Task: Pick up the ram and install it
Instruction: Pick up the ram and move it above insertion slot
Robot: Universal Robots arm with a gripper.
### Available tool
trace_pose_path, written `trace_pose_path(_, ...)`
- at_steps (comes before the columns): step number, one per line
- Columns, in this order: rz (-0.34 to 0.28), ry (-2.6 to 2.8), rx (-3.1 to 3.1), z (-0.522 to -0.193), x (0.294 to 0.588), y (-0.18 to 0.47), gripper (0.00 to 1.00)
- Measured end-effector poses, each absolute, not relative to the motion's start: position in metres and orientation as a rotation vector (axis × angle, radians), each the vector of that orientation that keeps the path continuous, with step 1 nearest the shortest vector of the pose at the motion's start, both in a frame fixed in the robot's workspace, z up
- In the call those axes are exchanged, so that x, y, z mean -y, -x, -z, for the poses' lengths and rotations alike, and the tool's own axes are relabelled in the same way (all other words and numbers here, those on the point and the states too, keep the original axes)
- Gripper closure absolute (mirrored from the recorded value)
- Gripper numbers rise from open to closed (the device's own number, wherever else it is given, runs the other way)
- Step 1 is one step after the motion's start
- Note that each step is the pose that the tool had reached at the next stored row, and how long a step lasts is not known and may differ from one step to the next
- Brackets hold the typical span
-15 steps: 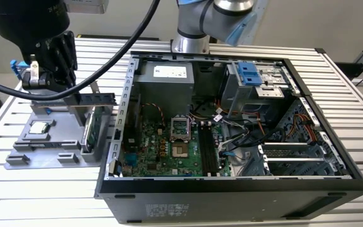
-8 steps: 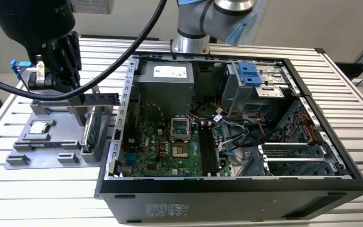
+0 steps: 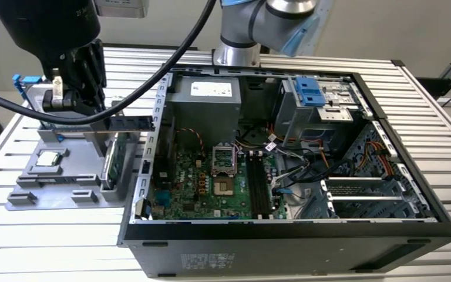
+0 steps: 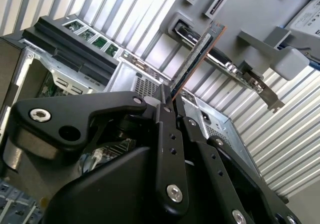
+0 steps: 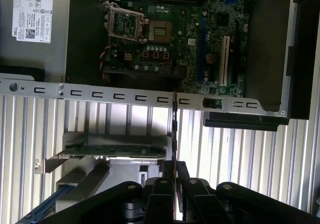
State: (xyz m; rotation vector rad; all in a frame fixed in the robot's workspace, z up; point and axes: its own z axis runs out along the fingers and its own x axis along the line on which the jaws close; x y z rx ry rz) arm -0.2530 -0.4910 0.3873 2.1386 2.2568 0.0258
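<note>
One ram (image 4: 196,60), and I've got it. My gripper (image 4: 169,102) has its jaws drawn almost together, clamped on the two flat faces of the stick, with the rest of it jutting out past my fingers (image 4: 167,149). In the first wrist view it is edge-on, a thin dark line.

Where is it? Up in the air, outside the computer case (image 3: 288,241), over the slatted table (image 3: 53,247). It hangs between the grey fixture tray (image 3: 22,197) and the case's side wall. In the first wrist view its far end crosses the case's slotted edge rail.

Counting the tray:
- One small silver processor chip (image 3: 51,157) lies flat.
- One upright green card (image 3: 112,158) stands on edge with its metal bracket.

Inside the case:
- One motherboard (image 3: 209,182).
- One processor socket (image 3: 224,158) with its frame flipped open.
- A bank of long black memory slots (image 3: 261,188) just beside it (how many, I can't settle from here).
- One grey power supply (image 3: 206,108).
- One blue plastic latch (image 3: 310,91) at the drive bay.

Now the writing. There are two labels. A white label (image 3: 211,89) sits on the power supply, carrying dense print and small marks. A paler sticker (image 3: 207,258) is on the case's outer panel, too small to make out.
</note>
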Motion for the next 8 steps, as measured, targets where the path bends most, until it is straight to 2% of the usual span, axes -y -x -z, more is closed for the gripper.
trace_pose_path(8, -0.026, -2.139, -2.257, -0.3874, 0.4910, 0.2468, 1.00)
